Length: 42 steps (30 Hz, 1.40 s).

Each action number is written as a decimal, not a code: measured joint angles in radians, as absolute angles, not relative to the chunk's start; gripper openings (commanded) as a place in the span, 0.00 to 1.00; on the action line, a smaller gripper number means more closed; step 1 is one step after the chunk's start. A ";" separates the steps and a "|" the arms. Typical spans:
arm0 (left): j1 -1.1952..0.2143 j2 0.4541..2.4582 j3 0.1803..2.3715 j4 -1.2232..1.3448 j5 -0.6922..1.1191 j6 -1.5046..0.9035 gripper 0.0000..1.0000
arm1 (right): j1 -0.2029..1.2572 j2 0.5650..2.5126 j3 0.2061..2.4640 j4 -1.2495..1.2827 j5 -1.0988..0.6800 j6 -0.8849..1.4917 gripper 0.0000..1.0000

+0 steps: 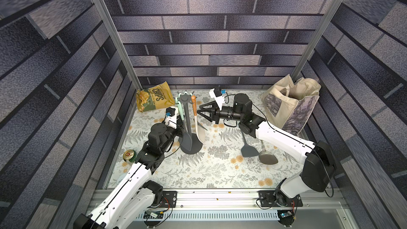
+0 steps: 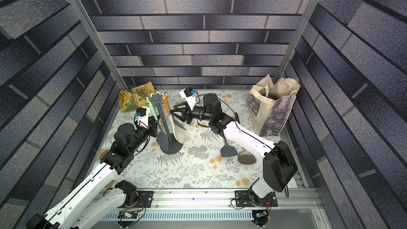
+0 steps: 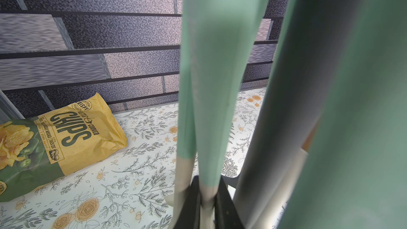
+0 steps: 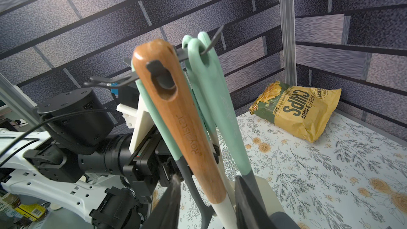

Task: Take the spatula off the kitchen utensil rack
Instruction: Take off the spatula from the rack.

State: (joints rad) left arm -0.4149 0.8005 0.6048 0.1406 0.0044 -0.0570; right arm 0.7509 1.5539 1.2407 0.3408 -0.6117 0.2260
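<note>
The dark grey kitchen utensil rack stands upright at the back left on its round base. From one hook hangs the spatula, with a wooden handle and a white blade. Mint-handled utensils hang beside it. My left gripper is shut on the lower neck of one mint-handled utensil; in both top views its jaws are hidden behind the hanging utensils. My right gripper is open, its fingertips just short of the spatula's lower handle.
A chips bag lies at the back left. A cloth tote bag stands at the back right. A dark grey flat-headed utensil and a grey spoon lie under my right arm. A can sits beside my left arm.
</note>
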 measured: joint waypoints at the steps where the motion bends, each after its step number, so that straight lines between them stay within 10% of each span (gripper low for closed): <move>1: -0.415 0.801 0.605 0.141 0.004 -0.057 0.14 | 0.755 1.555 1.243 0.340 -0.612 0.223 0.42; 26: -0.415 0.793 0.605 0.128 0.004 -0.057 0.13 | 0.808 1.623 1.321 0.288 -0.607 0.144 0.42; 42: -0.415 0.784 0.605 0.118 0.004 -0.057 0.13 | 0.825 1.630 1.334 0.243 -0.582 0.098 0.07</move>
State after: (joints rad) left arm -0.4149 0.7841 0.6048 0.1181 0.0040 -0.0570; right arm 0.8249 1.6302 1.3338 0.2432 -0.5823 0.0978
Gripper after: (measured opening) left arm 0.138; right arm 0.224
